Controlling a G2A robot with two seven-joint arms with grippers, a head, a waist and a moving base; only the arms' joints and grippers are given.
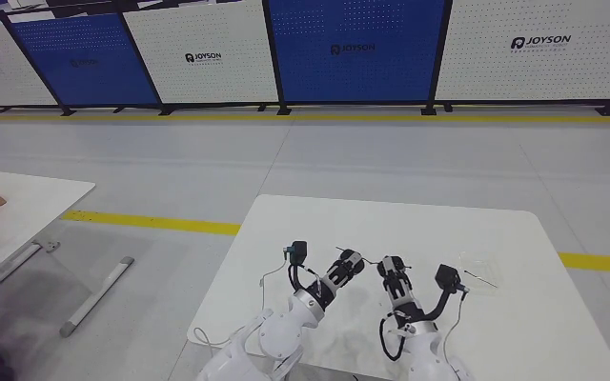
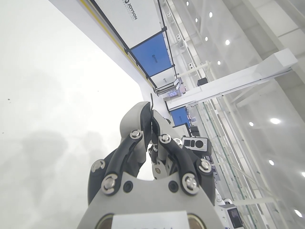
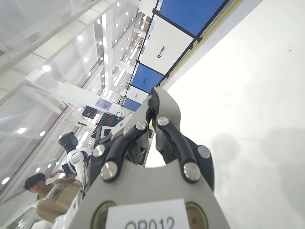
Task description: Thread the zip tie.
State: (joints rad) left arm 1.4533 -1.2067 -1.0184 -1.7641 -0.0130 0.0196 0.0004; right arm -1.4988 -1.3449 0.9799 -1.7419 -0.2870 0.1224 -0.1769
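Starting at the left of the bench (image 1: pixel 286 250), the left pincer (image 2: pixel 150 110) is fully closed. A thin black zip tie (image 2: pixel 151 99) is nipped between its pads, with a short tip of the strap standing proud of the fingertips. From above, this pincer is held well above the white surface, angled toward its partner.

Between the two arms, the top view shows a fine dark line crossing the small gap. I take this to be the strap running from one grip to the other.

The right pincer (image 3: pixel 152 101) is also closed. A small dark piece is caught at its very tips, most likely the tie's other end, though too little shows to tell head from tail. The two pincers are near each other, tips almost facing.

Further right, well apart from both arms, a clear plastic packet (image 1: pixel 474 263) lies flat on the bench. A loose black tie (image 1: pixel 481 280) lies at its near edge.

Assessment:
- **Done:** pick-up is complete, and the tie is off the surface and held at both ends.
- **Not confirmed:** no closed loop can be made out, and whether the tail has entered the head cannot be told.
- **Left to do:** aligning the tail with the head, inserting it and pulling it through are judged outstanding.
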